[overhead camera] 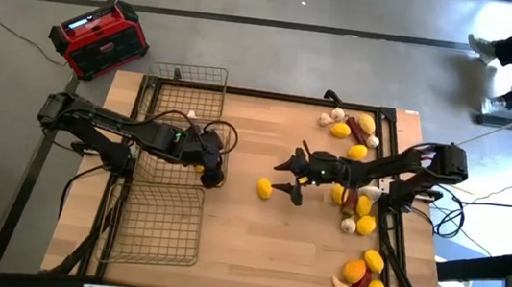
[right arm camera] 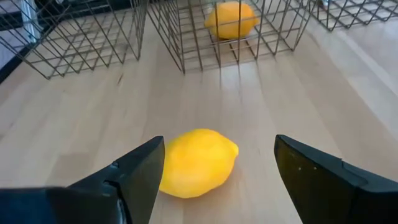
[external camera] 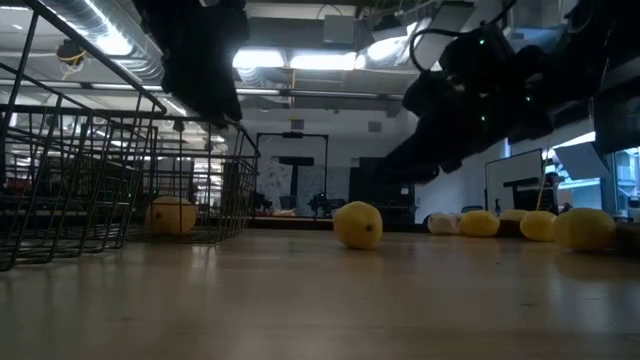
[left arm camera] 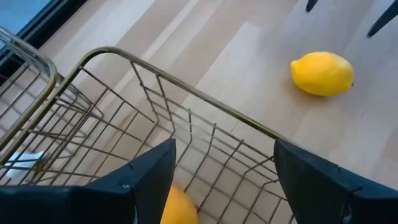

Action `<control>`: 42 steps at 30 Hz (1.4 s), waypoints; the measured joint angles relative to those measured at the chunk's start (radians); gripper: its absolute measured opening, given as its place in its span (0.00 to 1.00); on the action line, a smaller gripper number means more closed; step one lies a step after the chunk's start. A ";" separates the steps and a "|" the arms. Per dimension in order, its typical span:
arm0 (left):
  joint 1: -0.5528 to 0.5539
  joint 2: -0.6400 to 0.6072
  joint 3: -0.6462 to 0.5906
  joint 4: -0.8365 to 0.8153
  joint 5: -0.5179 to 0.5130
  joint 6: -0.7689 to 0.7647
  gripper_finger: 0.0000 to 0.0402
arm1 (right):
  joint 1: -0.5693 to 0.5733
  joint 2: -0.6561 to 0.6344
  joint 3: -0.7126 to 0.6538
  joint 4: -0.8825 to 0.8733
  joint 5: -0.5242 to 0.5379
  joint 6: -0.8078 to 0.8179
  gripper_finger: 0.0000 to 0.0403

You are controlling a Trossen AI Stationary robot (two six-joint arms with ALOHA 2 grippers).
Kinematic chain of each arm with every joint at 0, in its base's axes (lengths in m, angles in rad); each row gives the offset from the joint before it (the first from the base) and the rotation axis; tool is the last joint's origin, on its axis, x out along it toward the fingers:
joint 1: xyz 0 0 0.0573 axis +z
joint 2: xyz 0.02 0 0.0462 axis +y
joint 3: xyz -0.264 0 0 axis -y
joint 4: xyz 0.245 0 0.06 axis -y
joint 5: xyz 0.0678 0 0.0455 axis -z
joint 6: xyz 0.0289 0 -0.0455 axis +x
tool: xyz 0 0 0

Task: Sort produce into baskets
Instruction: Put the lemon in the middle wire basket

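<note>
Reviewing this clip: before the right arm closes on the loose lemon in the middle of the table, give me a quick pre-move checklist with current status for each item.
1. Right gripper open: ok.
2. Loose lemon lies between its fingers: not yet, just beyond the tips, slightly off-centre.
3. Lemon free of other produce, alone on the bare table: ok.
4. Middle basket has room: ok, only one lemon shows inside.
5. Left gripper out of the way: not ok, it hangs open over that basket.
6. Fingers low enough to grip: not yet.

text: none legible | labels: none | brands: none | numbers/signs: none
</note>
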 joint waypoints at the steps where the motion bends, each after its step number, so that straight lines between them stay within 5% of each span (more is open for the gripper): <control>1: 0.000 0.000 0.000 0.001 0.000 0.000 0.66 | 0.000 0.010 0.001 0.011 0.001 0.000 0.74; 14: -0.021 0.000 0.000 0.010 0.000 -0.033 0.66 | 0.056 0.155 0.111 0.000 -0.010 0.021 0.74; 21: -0.034 0.000 0.000 0.028 0.000 -0.034 0.66 | 0.051 0.156 0.112 -0.142 0.063 0.018 0.74; 31: -0.033 0.000 0.000 0.043 -0.025 -0.028 0.66 | 0.051 0.156 0.112 -0.100 0.076 -0.033 0.74; 42: -0.033 0.000 0.000 0.074 -0.026 -0.016 0.66 | 0.051 0.159 0.112 -0.078 0.219 -0.035 0.74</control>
